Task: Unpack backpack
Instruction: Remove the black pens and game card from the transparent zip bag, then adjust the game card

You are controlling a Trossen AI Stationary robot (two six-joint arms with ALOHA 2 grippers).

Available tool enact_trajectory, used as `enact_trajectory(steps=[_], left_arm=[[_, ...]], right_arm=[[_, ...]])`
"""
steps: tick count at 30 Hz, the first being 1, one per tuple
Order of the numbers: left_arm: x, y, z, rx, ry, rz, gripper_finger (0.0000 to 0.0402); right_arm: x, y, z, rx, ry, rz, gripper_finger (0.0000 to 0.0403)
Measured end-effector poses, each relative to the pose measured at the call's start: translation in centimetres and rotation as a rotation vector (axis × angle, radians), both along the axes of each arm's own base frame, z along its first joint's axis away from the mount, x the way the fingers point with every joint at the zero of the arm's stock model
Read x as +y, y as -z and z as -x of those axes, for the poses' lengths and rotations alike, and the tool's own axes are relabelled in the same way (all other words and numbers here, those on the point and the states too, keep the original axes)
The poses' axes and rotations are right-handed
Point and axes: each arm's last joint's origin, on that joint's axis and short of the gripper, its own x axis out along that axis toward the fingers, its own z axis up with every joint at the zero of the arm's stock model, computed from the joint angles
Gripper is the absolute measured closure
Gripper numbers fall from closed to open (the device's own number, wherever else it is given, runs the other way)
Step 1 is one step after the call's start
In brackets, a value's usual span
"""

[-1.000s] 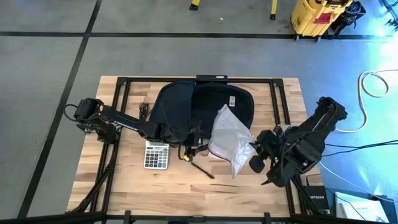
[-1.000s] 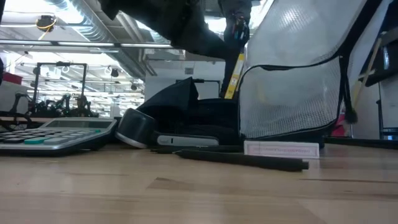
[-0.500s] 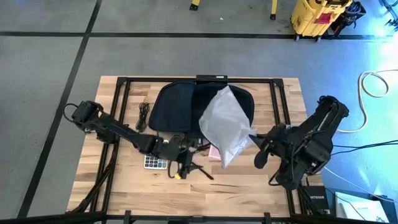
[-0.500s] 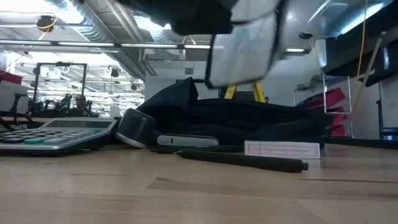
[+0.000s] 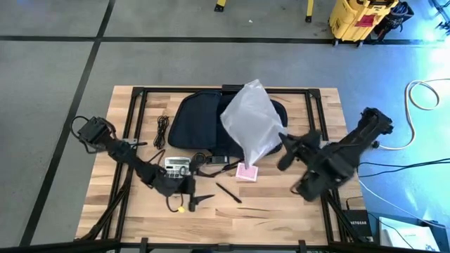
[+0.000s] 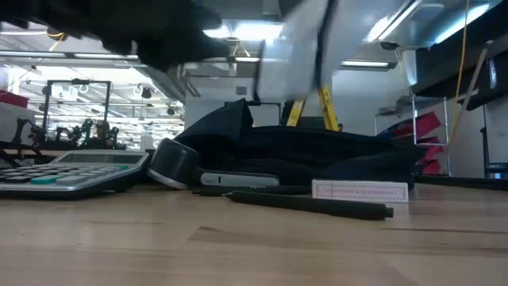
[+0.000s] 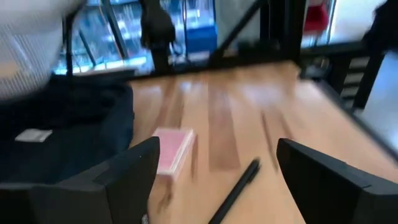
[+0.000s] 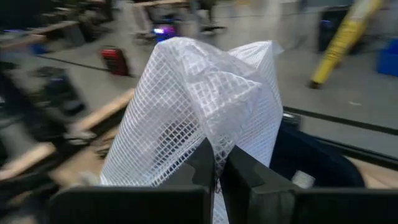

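The dark backpack [image 5: 200, 119] lies flat at the far middle of the table. A white mesh bag [image 5: 252, 125] is held up over the backpack's right half by my right gripper [image 5: 281, 146], which is shut on it. The bag shows as a white blur high in the low view [image 6: 295, 48]. My left gripper [image 5: 188, 202] stands open near the table's front, left of a black pen [image 5: 228, 191]. Its fingers are wide apart in the left wrist view [image 7: 217, 180], with nothing between them. My right gripper pinches a gathered fold of the mesh [image 8: 214, 146] between its two fingers, at the bag's near right corner [image 5: 274, 146]. The fingers come about level from the table's right side. The bag stands out beyond them, lifted clear of the table and spread over the backpack.
A calculator [image 5: 176, 166] and a pink card box [image 5: 246, 172] lie just in front of the backpack, with the pen nearer the front. A coiled black cable [image 5: 162, 130] lies left of the backpack. Bare wood runs along the near edge [image 5: 267, 218].
My left gripper, open throughout, has drawn back from the backpack toward the table's near edge and sunk a little. My right gripper has rolled and shifted toward the far edge. This swung the mesh bag up and over the backpack and uncovered the pink box.
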Motion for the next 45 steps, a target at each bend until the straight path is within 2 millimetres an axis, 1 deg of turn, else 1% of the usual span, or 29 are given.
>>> enact_trajectory(steps=[4,10,12,14,17,20,23,25,27,28,29,31,33,36,38,39,41,43,45], left_arm=[[-0.5,-0.3,1.0,-0.077,0.005,0.045,0.0092],[-0.7,-0.1,1.2,-0.062,-0.016,0.025,0.0092],[-0.7,0.0,1.3,-0.062,-0.048,0.011,0.0092],[-0.8,-0.3,1.5,-0.071,-0.091,-0.001,0.0092],[-1.0,-0.8,2.6,-0.116,-0.077,-0.041,0.0092],[0.0,-0.6,4.2,-0.134,-0.044,-0.004,0.0092],[1.7,0.4,6.3,-0.143,-0.008,0.07,0.0092],[2.8,0.9,7.6,-0.157,0.064,0.112,0.0092],[3.9,1.2,8.6,-0.167,0.156,0.166,0.0092],[4.5,1.4,8.9,-0.163,0.184,0.186,0.0092],[4.9,1.4,9.2,-0.161,0.208,0.205,0.0092],[5.6,1.7,9.6,-0.149,0.215,0.234,0.0092],[5.9,2.0,9.7,-0.133,0.208,0.237,0.0092],[6.1,2.3,9.6,-0.108,0.194,0.225,0.0092],[6.2,2.4,9.6,-0.102,0.186,0.233,0.0092],[6.3,2.4,9.6,-0.098,0.182,0.235,0.0092],[6.3,2.4,9.5,-0.098,0.178,0.237,0.0092],[6.4,2.4,9.5,-0.098,0.175,0.237,0.0092],[6.4,2.4,9.5,-0.096,0.175,0.235,0.0092]], right_arm=[[-2.0,3.0,-0.9,0.062,0.122,-0.023,0.0403],[-4.5,6.8,-1.5,0.148,0.252,-0.052,0.04],[-5.3,7.8,-1.8,0.198,0.281,-0.079,0.0391],[-5.7,8.5,-2.0,0.258,0.281,-0.09,0.037],[-5.8,8.9,-1.9,0.359,0.247,-0.079,0.0314],[-5.5,8.7,-1.7,0.42,0.209,-0.054,0.0236],[-5.0,7.2,-1.6,0.48,0.154,-0.021,0.0146],[-4.6,6.0,-1.6,0.527,0.105,-0.008,0.0088],[-4.0,4.7,-1.6,0.582,0.039,-0.031,0.0035],[-3.9,3.9,-1.6,0.592,0.021,-0.061,0.0019],[-3.6,3.1,-1.6,0.589,0.004,-0.098,0.0013],[-2.7,1.9,-1.6,0.567,-0.067,-0.171,0.0025],[-0.7,1.2,-1.8,0.521,-0.211,-0.201,0.0045],[2.6,0.9,-1.7,0.434,-0.399,-0.198,0.0072],[4.3,1.3,-1.3,0.411,-0.475,-0.203,0.0084],[5.1,2.0,-1.1,0.424,-0.504,-0.201,0.0088],[6.7,4.2,-0.8,0.456,-0.535,-0.191,0.0096],[7.7,7.1,-0.6,0.494,-0.539,-0.163,0.0103],[8.3,10.4,-0.8,0.509,-0.535,-0.151,0.0107]])
